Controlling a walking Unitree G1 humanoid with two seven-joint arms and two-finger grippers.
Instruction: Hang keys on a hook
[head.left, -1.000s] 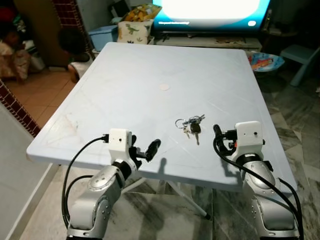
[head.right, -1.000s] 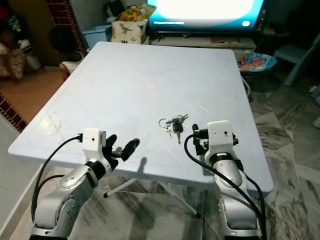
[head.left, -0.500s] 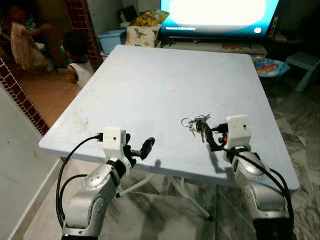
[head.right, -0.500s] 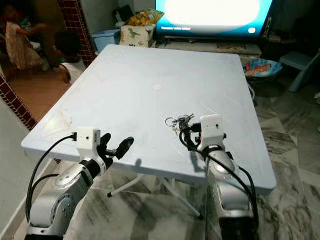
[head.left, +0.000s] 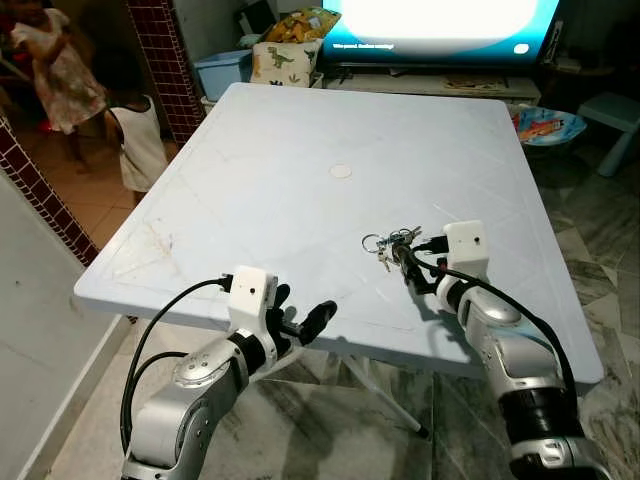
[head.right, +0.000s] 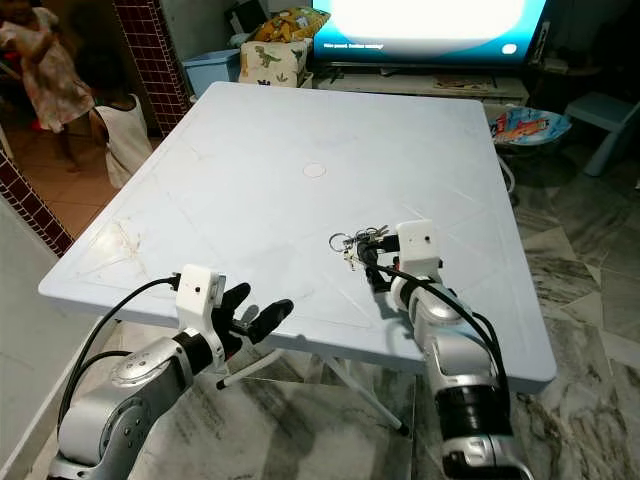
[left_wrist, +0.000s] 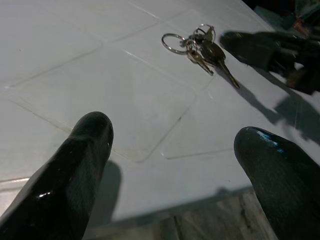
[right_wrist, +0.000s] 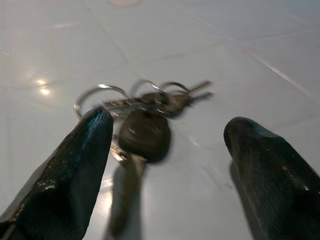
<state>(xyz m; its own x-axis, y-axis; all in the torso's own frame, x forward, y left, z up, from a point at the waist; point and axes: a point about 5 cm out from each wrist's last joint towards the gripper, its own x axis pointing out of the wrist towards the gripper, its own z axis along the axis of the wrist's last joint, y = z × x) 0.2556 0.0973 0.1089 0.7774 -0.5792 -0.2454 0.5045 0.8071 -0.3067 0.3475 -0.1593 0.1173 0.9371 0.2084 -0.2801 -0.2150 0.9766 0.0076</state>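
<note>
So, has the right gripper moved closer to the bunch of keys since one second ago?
Yes. The right gripper has advanced across the white table to the bunch of keys, fingers open around it.

The keys (head.left: 388, 247) are lying on the desk (head.left: 300, 130), right of its middle and toward the near edge. The right hand (head.left: 408, 268) is sitting just beside them on their near side, its fingers (right_wrist: 65, 170) spread with the keys between and just beyond the tips. The left hand (head.left: 300, 325) is hanging at the desk's near edge, well apart from the keys and to their left, fingers spread. A screen (head.left: 440, 20) is standing behind the desk's far edge. Two people (head.left: 60, 70) are standing on the floor (head.left: 60, 190) to the far left.
</note>
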